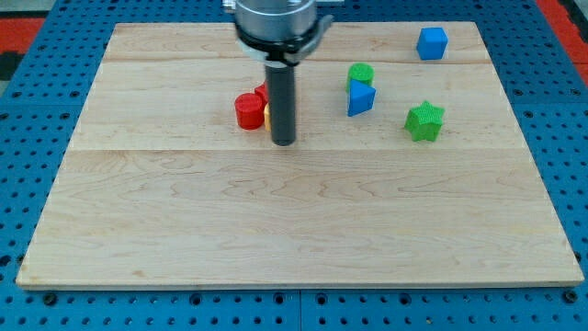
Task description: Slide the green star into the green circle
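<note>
The green star [424, 121] lies on the wooden board at the view's right. The green circle [360, 74] lies up and to the left of it, with a blue triangle [360, 98] touching its lower edge. My tip [284, 142] rests on the board at the centre top, well to the left of the green star. It stands just right of a red block [247, 110], with a yellow block [266, 114] barely showing behind the rod.
A blue cube [432, 43] sits near the board's top right corner. The wooden board [294, 230] lies on a blue perforated table. A second red piece [262, 93] shows behind the rod.
</note>
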Robot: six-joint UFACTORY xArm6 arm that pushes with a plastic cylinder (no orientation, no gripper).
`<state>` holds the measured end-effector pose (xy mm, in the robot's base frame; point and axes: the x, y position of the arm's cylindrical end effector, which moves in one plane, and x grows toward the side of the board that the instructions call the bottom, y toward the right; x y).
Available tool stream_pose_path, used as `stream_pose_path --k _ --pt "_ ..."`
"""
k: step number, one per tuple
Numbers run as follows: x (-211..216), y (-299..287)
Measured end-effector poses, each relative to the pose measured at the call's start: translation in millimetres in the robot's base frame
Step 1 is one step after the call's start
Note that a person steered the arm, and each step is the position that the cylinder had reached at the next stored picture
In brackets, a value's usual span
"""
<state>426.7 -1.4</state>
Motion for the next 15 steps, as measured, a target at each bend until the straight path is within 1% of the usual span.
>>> stream_pose_path --k 1,2,3,4,5,6,7,8,9,10,11,12,13,14,15 --pt "0 51" --pt "-28 85" --pt "-63 91" --pt "-55 136" --pt "-66 221" --pt "-54 241" --pt "16 225" --pt "-9 174" --pt "-47 161" --pt "-33 191" --pt "-73 194" --pt "-90 167" --pt "-91 141" --pt "-130 223" --pt "-199 275"
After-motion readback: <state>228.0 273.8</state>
